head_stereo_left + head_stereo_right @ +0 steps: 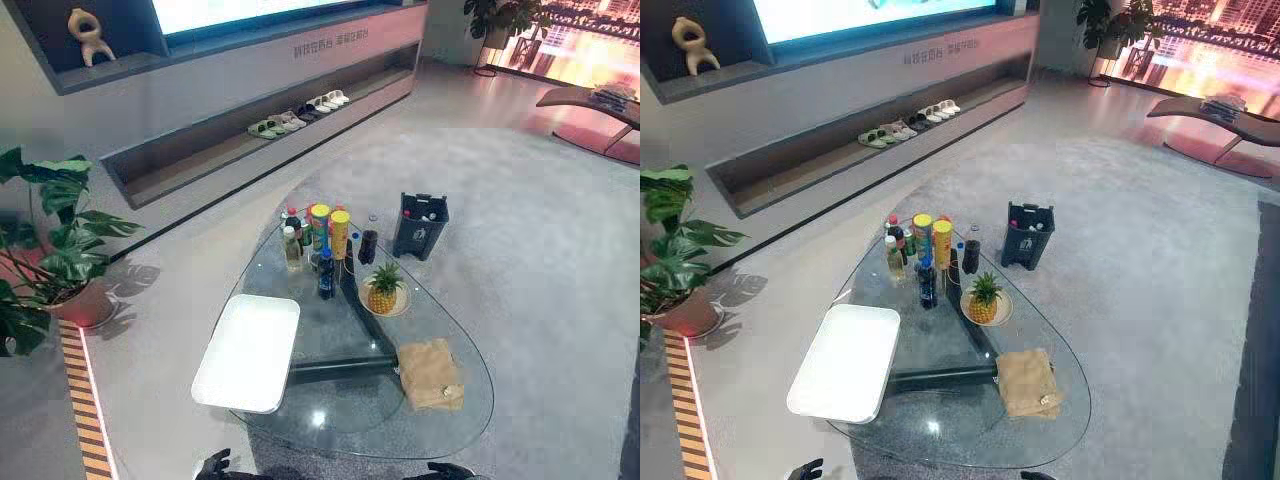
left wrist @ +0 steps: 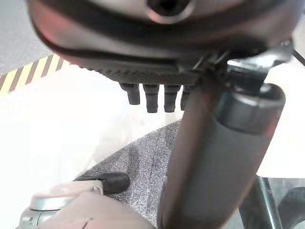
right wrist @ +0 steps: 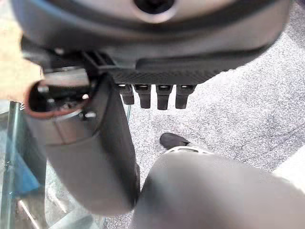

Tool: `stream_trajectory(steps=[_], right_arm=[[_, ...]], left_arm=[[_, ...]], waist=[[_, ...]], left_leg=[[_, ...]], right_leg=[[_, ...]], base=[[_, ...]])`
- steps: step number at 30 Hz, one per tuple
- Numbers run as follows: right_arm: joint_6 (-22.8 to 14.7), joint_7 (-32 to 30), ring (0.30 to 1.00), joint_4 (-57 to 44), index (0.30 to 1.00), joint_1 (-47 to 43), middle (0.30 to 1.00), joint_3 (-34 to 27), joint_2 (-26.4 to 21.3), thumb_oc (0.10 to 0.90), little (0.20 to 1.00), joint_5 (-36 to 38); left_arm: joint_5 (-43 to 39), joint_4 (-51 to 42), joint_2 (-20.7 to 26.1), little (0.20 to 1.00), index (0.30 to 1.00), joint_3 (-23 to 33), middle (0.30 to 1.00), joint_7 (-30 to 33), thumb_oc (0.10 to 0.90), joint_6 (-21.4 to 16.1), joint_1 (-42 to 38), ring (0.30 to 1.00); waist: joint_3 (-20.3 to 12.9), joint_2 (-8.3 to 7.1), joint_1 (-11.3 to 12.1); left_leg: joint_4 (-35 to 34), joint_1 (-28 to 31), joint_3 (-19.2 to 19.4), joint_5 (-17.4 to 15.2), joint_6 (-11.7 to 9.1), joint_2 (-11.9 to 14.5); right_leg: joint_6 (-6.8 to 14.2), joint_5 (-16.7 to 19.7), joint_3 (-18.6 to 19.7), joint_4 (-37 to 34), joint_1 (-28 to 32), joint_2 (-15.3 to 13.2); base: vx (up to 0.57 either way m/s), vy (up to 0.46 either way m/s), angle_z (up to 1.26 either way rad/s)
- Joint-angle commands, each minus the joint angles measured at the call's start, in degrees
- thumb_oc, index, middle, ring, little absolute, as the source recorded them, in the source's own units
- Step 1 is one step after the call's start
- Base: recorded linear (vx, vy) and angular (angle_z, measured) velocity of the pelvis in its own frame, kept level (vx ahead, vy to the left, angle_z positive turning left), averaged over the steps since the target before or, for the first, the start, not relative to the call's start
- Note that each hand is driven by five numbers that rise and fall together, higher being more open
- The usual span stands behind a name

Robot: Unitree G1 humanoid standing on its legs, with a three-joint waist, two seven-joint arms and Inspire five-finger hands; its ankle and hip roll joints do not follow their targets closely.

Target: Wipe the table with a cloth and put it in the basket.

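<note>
Fingers (image 3: 163,98) relaxed, empty, both sides; our right hand (image 1: 440,470) sits nearer the tan cloth (image 1: 432,373) than our left hand (image 1: 215,467).

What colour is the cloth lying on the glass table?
Plain tan, with no pattern. The crumpled tan cloth shows best in the left eye view.
</note>
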Motion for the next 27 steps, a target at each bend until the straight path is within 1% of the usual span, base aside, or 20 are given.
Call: stream_trajectory(steps=[1,3,11,12,15,18,21,24,27], right_arm=[[1.4,0.6,0.9,3.2,0.9,-0.4,0.9,2.5,-1.8,0.8,0.9,-2.7],[1.3,0.7,0.9,3.1,0.9,-0.5,0.9,2.6,-1.9,0.8,0.9,-2.9],[1.7,0.8,0.9,3.0,0.9,-0.7,0.9,3.1,-2.0,0.8,0.9,-4.3],[1.7,0.7,0.9,3.0,0.9,-0.7,0.9,3.3,-2.0,0.8,0.9,-4.2],[2.2,0.6,0.9,2.7,0.9,-0.5,0.9,2.8,-2.0,0.8,0.9,-2.5],[2.6,1.8,0.9,2.4,0.9,-0.4,0.9,2.3,-1.9,0.8,0.9,0.9],[1.2,1.2,0.9,2.1,0.9,-0.3,0.9,2.0,-2.0,0.8,0.9,-0.7],[-3.1,-0.4,0.9,1.2,0.9,0.0,0.9,2.9,-2.3,0.8,0.9,-3.7],[-6.0,-1.1,0.9,-1.2,0.9,-0.4,0.9,4.3,-2.5,0.8,0.9,-5.4]], left_arm=[[-0.5,2.3,-0.4,0.9,0.9,-0.7,0.9,0.4,0.8,-1.2,-3.9,0.9],[-0.5,2.3,-0.4,0.9,0.9,-0.3,0.9,0.4,0.8,-2.3,-3.8,0.9],[-1.0,2.0,-0.3,0.9,0.9,0.2,0.9,0.6,0.8,-2.3,-3.4,0.9],[-1.0,2.0,-0.3,0.9,0.9,0.5,0.9,0.6,0.8,-2.1,-3.3,0.9],[-0.6,1.9,-0.2,0.9,0.9,0.6,0.9,0.6,0.8,-1.6,-3.9,0.9],[0.2,1.8,-0.3,0.9,0.9,0.5,0.9,0.7,0.8,-1.9,-4.0,0.9],[1.5,1.4,-0.3,0.9,0.9,0.0,0.9,0.6,0.8,-2.6,-4.3,0.9],[1.2,0.8,-0.2,0.9,0.9,-0.2,0.9,0.6,0.8,-2.3,-4.2,0.9],[1.5,0.4,-0.2,0.9,0.9,-0.4,0.9,0.7,0.8,-1.7,-3.9,0.9]], waist=[[1.2,-0.79,0.6],[1.4,-0.89,0.6],[2.2,-1.17,1.7],[2.4,-1.21,1.8],[2.9,-1.38,1.1],[3.2,-1.38,0.8],[3.5,-1.16,0.3],[3.3,-1.04,0.0],[3.1,-1.06,-0.2]], left_leg=[[0.3,-1.3,-0.2,-1.7,0.1,-1.2],[0.6,-1.3,-0.1,-1.8,-0.1,-1.1],[2.1,-2.0,-0.6,-2.2,-0.1,-1.2],[2.2,-2.0,0.2,-2.1,-0.2,-0.9],[3.0,-2.3,4.6,-2.1,-1.0,0.5],[3.4,-2.7,5.3,-2.1,-1.1,0.7],[3.6,-3.1,5.6,-2.2,-1.1,0.7],[3.2,-2.6,5.5,-2.4,-0.9,0.5],[3.0,-2.4,5.4,-2.6,-0.8,0.4]], right_leg=[[1.4,-1.2,-1.0,2.6,-0.1,-1.7],[1.3,-1.3,-1.0,2.7,-0.2,-1.6],[0.9,-1.3,-2.1,2.8,-0.1,-1.6],[0.9,-1.5,-2.7,2.9,-0.1,-1.6],[0.8,-1.3,-4.7,3.0,-0.1,-2.0],[0.8,-1.2,-5.2,3.1,-0.4,-2.3],[0.9,-1.2,-4.4,3.3,-0.9,-2.5],[1.2,-0.9,-3.9,3.0,-0.9,-2.8],[1.4,-0.8,-3.3,3.0,-1.0,-2.9]], base=[[-0.03,0.128,-0.16],[0.0,-0.032,0.0],[0.0,-0.028,0.01],[0.0,-0.036,0.01],[-0.01,-0.019,0.03],[0.0,0.013,0.09],[0.01,0.039,0.1],[0.06,0.058,0.02],[0.04,0.035,0.02]])
